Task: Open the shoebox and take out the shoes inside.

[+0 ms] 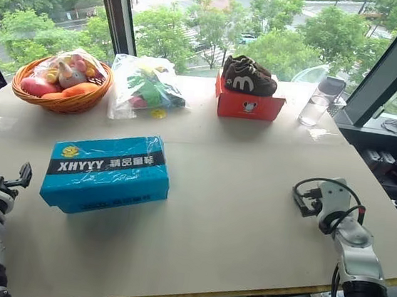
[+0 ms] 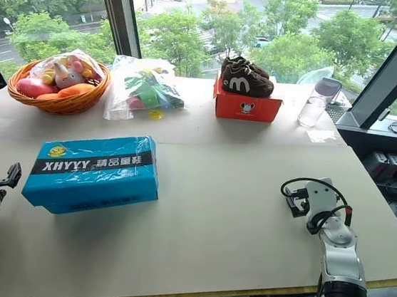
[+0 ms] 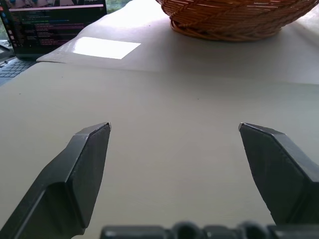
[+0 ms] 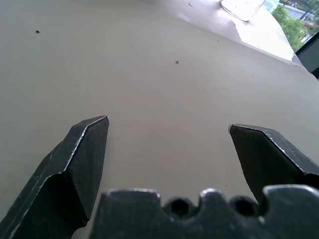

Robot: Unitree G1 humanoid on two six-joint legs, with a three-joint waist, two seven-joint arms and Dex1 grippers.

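Watching: I have both arms hovering low over the table (image 1: 248, 219), nothing held.
Shoebox: the shoebox (image 1: 106, 172) lies closed, lid on, on the table's left half, nearer my left arm.
Left gripper: the left gripper (image 3: 174, 130) is spread wide and empty, near the shoebox.
Right gripper: the right gripper (image 4: 168, 125) is spread wide, empty, well apart from the box.
Behind: dark sneakers (image 1: 248, 75) sit on a red-orange box (image 1: 249, 105).

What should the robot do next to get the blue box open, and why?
Probably bring the left gripper in toward the shoebox. Its lid is shut, it lies on the robot's left side, and both the left gripper's and the right gripper's jaws stand open, holding nothing.
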